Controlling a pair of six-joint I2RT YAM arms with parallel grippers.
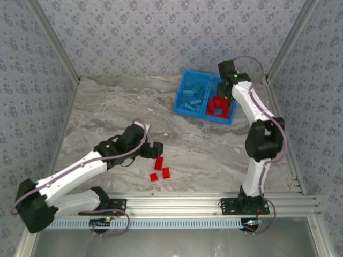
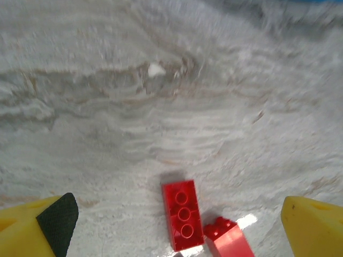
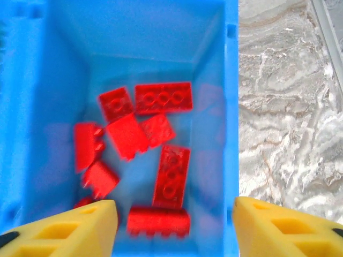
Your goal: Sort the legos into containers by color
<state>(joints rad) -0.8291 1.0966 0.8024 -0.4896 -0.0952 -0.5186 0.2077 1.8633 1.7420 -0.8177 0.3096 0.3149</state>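
Top external: where do the legos sit? (K)

Three red legos [image 1: 159, 163] lie loose on the marbled counter [image 1: 107, 107], close together near the front rail [image 1: 177, 201]. The blue bin [image 1: 199, 116] stands at the back right; its left compartment [image 1: 191, 81] holds the light blue legos [image 1: 192, 99]. (M)

And the arms? (K)

Left end effector [image 1: 154, 150] is well above the counter, just behind the loose three. Right end effector [image 1: 227, 99] hangs over the bin's right compartment [image 3: 161, 32]. (M)

Left wrist, jaws? (K)

Spread wide, nothing held: one yellow finger [image 2: 313, 225] per bottom corner, the left one w/ a black pad [image 2: 58, 217]. Betw. them a long red lego [image 2: 182, 214] lies flat w/ three round marks in a row. A second red lego [image 2: 228, 242] sits just beside its lower right end. Can't tell if they touch. (M)

Right wrist? (K)

Also spread wide & empty, yellow fingertips [image 3: 69, 227] at the bottom corners, above the compartment. Approx. nine sorted red legos [image 3: 163, 99] lie jumbled on its floor, some flat, some tilted. Counter shows to the right of the bin wall. (M)
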